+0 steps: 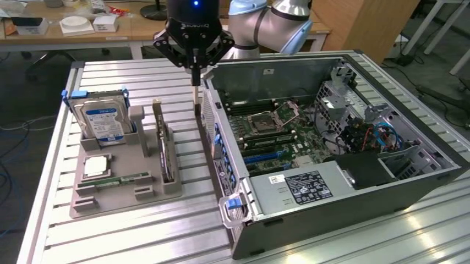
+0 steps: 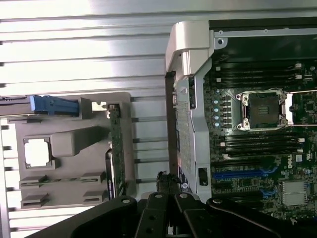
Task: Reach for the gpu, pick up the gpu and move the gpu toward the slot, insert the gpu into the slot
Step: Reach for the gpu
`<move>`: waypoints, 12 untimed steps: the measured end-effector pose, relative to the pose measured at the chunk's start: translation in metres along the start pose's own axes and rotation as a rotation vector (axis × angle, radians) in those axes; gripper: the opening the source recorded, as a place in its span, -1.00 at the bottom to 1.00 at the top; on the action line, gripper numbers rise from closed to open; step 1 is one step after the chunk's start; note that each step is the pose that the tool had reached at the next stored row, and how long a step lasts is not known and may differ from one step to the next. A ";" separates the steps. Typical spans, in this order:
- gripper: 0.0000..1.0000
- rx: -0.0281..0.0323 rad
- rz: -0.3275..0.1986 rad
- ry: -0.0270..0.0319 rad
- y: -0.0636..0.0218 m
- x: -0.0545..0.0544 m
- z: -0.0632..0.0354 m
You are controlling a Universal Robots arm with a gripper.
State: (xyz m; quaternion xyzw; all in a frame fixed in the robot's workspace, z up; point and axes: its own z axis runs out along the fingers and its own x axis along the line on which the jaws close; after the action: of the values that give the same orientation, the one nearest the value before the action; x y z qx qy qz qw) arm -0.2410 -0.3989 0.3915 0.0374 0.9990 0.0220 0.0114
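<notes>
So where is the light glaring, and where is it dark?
Exterior view: glare patches on the table at the exterior view's right, shadow deep inside the computer case. Wrist view: table slats washed pale, gripper a black silhouette.

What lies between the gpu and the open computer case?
Beside the gpu, the grey holder's rim, then bare slatted tabletop up to the case; the wrist view shows it.

This is a robotics lab or workshop: a slatted aluminium bench [image 1: 132, 236] carries an opened computer tower [image 1: 353, 203] and a grey parts fixture [image 1: 125, 162], a robot arm [image 1: 272, 22] stands at the top centre of the exterior view, and a cluttered wooden desk [image 1: 66, 41] and loose floor cables [image 1: 18, 124] occupy its upper left.
</notes>
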 end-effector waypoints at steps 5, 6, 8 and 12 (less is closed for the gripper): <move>-0.73 0.0000 0.000 0.0001 -0.0003 0.004 0.0000; -0.73 0.0000 0.000 0.0002 -0.0004 0.005 0.0000; -0.73 0.0000 0.000 0.0002 -0.0005 0.007 -0.0001; -0.73 0.0000 0.000 0.0003 -0.0007 0.010 -0.0001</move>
State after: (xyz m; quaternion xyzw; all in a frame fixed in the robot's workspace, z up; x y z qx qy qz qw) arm -0.2514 -0.3988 0.3914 0.0374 0.9990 0.0220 0.0113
